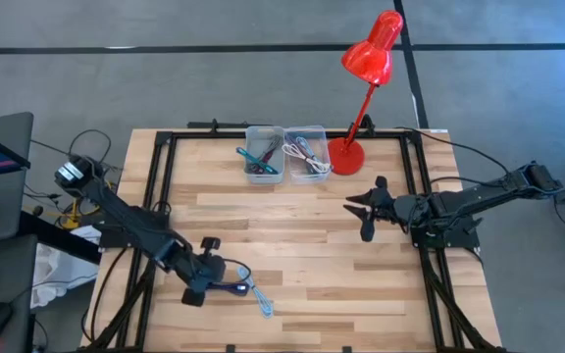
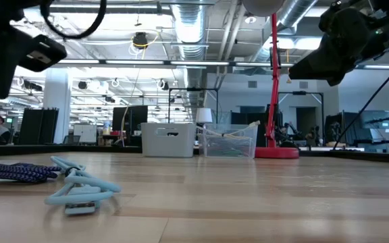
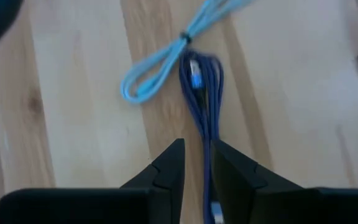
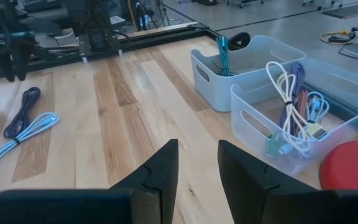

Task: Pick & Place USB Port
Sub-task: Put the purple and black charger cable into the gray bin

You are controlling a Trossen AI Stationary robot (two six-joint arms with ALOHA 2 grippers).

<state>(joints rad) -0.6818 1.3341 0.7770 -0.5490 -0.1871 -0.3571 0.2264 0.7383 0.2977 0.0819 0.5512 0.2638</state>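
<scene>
A dark blue cable bundle (image 1: 231, 282) lies flat on the table near its near edge. A light blue cable (image 1: 261, 299) lies beside it. My left gripper (image 1: 212, 277) hovers over the dark blue bundle (image 3: 202, 93). It is open by a narrow gap, and the strand shows through that gap on the table below. In the low view both cables (image 2: 12, 172) (image 2: 80, 192) rest on the wood. My right gripper (image 1: 353, 206) waits in the air at the table's right, open by a narrow gap (image 4: 197, 149).
Two clear bins (image 1: 264, 154) (image 1: 307, 152) with cables inside stand at the far edge, and a red desk lamp (image 1: 346, 155) stands just right of them. A black frame rail (image 1: 165, 186) runs around the table. Bare wood lies between the cables and the bins.
</scene>
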